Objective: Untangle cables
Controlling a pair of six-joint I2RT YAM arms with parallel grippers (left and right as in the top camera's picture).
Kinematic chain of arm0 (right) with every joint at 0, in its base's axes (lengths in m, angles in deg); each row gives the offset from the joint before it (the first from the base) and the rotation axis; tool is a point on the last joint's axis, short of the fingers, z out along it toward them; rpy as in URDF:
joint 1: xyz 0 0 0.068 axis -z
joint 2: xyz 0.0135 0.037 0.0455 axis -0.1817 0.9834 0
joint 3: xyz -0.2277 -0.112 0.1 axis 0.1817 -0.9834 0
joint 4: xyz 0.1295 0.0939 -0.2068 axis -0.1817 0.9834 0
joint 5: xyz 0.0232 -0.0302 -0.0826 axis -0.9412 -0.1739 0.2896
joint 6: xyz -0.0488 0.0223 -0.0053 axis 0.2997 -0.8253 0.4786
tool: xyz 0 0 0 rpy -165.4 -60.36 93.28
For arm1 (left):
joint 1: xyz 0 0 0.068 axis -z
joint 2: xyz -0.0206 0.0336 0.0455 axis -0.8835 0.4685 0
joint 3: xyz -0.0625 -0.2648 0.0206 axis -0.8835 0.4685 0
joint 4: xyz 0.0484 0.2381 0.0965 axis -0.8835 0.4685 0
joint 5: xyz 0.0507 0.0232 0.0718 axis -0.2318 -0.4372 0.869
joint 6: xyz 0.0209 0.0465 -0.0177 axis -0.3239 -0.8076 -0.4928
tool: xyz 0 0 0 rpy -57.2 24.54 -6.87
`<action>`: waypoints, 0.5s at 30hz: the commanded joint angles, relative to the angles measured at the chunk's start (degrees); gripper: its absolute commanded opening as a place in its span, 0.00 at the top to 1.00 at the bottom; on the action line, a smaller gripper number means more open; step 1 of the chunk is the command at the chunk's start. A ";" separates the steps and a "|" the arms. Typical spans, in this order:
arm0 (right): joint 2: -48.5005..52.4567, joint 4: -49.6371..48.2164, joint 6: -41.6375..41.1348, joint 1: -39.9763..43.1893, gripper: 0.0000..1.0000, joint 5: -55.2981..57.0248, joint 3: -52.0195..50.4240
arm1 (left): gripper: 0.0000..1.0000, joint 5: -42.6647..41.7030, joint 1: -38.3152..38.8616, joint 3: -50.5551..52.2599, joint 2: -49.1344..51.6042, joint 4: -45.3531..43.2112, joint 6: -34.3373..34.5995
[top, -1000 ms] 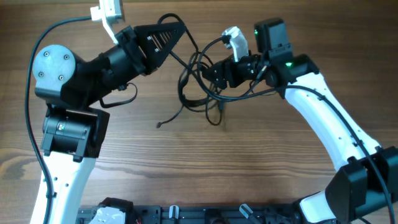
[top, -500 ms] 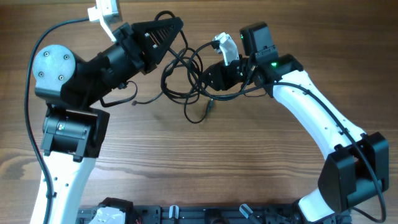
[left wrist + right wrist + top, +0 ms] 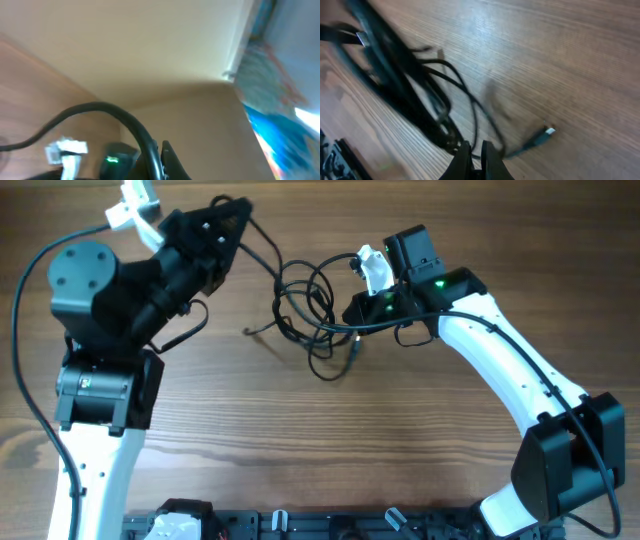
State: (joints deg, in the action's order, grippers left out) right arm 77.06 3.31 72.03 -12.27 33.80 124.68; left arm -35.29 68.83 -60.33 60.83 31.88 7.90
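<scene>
- The counter (image 3: pixel 300 440) is brown wood with long stripes in it.
- A bunch of thin black cables (image 3: pixel 305 310) sits over its far half, looped together.
- One cable has a small silver plug (image 3: pixel 549 131) low by the wood.
- A black bar (image 3: pixel 300 525) runs along the near edge.

wood-grain table (image 3: pixel 300 450), beige wall (image 3: pixel 150 50)
</scene>
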 commanded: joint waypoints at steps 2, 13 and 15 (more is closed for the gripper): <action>0.61 3.21 -2.73 2.29 0.96 1.92 0.13 | 0.96 7.76 -2.84 -0.42 1.22 13.40 -13.14; 0.15 4.24 -2.32 4.35 0.96 5.20 0.28 | 0.96 -8.57 -2.89 -0.42 6.86 29.44 -47.19; -0.63 4.15 -2.12 4.81 0.96 5.49 0.37 | 0.96 -8.55 -2.89 -0.42 6.86 33.38 -53.29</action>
State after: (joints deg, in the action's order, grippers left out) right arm 77.08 7.66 68.38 -8.08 38.26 124.68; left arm -40.99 66.16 -60.46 67.60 62.13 -31.64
